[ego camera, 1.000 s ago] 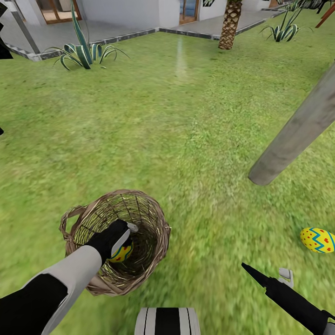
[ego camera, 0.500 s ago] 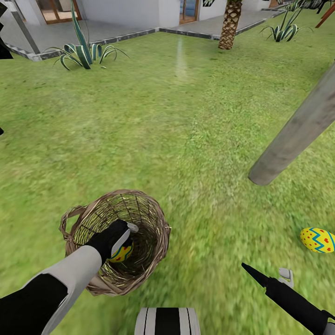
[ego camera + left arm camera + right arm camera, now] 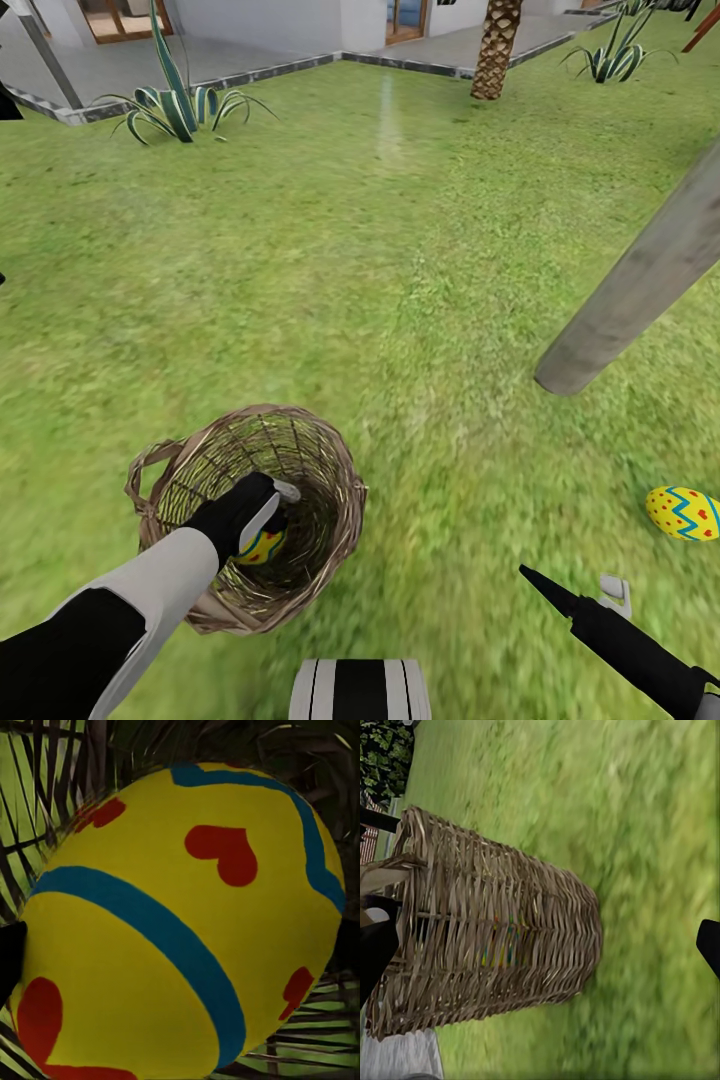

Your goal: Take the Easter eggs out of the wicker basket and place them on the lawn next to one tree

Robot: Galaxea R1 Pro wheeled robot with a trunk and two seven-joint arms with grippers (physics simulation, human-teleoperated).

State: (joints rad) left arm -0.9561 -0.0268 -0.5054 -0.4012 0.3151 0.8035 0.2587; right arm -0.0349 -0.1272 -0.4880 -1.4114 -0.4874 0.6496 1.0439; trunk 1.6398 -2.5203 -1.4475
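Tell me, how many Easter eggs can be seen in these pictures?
2. One egg sits inside the wicker basket at the left gripper. The other egg lies on the lawn near the grey tree trunk. A third may be hidden in the basket.

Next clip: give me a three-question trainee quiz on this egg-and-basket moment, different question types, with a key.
1. True or false: the left claw is inside the wicker basket.
2. Multiple choice: the egg on the lawn lies (A) beside the palm, (B) on the paving, (C) on the grass to the right of the basket, nearer than the grey trunk's base.
3. Fill in: the left wrist view looks closely at a yellow egg with blue lines and red ____.

Key: 1 true; 2 C; 3 hearts.
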